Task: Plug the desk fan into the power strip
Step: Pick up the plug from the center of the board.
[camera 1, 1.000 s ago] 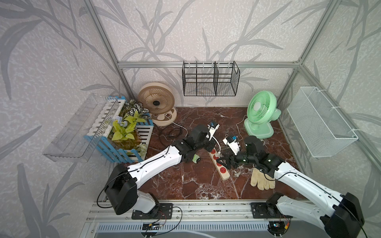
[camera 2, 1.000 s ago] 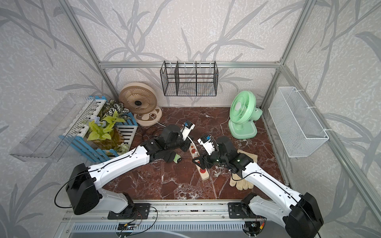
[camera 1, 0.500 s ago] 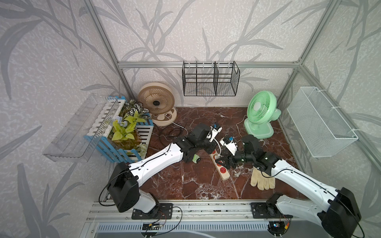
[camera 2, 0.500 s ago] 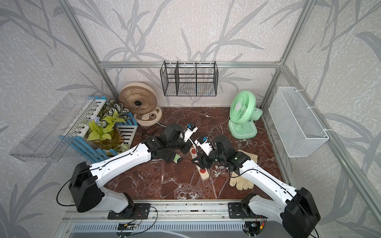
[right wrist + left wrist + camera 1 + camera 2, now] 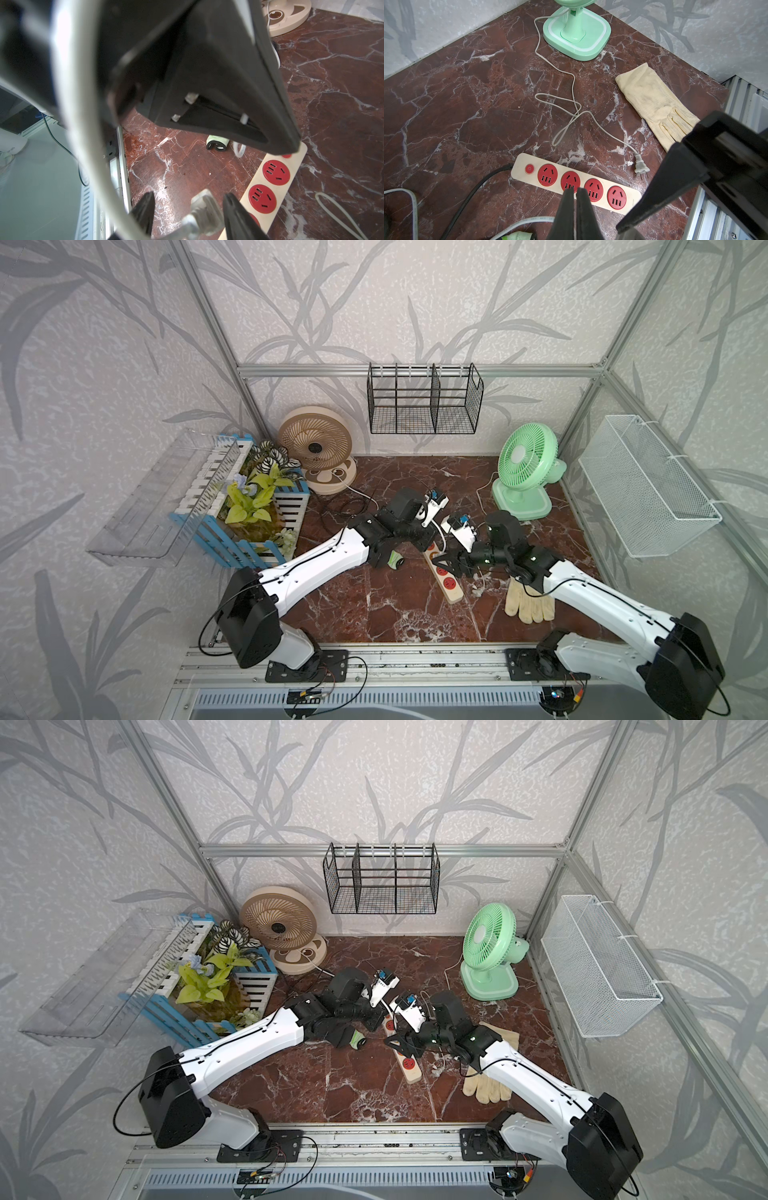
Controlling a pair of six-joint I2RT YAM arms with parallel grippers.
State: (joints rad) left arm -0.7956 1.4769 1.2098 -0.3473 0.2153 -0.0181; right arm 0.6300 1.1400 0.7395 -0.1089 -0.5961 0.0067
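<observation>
1. The right gripper (image 5: 188, 197) is being narrowed from its wider spread of a second ago. The jaws are still being held apart round the plug (image 5: 204, 207), which is not yet being pinched.
2. The left gripper (image 5: 575, 190) is being kept pressed together over the strip (image 5: 582, 180).
3. The strip is being seen at 7 o'clock of the fan (image 5: 525, 460), with the plug at the strip's 3 o'clock.
4. The grasp is being judged imminent, and insertion is still pending.

The mint-green desk fan (image 5: 524, 472) stands upright on its square base in the far right corner of the marble table (image 5: 374, 614). Its thin white cord (image 5: 572, 83) loops loosely across the stone to a two-pin plug (image 5: 641, 166), which lies just right of the near end of the power strip (image 5: 451, 589), apart from it. The cream strip lies flat at centre, slanting from far left to near right. Its four red sockets (image 5: 547, 174) face up, with the red button (image 5: 529, 169) and black cord (image 5: 475, 187) at the far end.
</observation>
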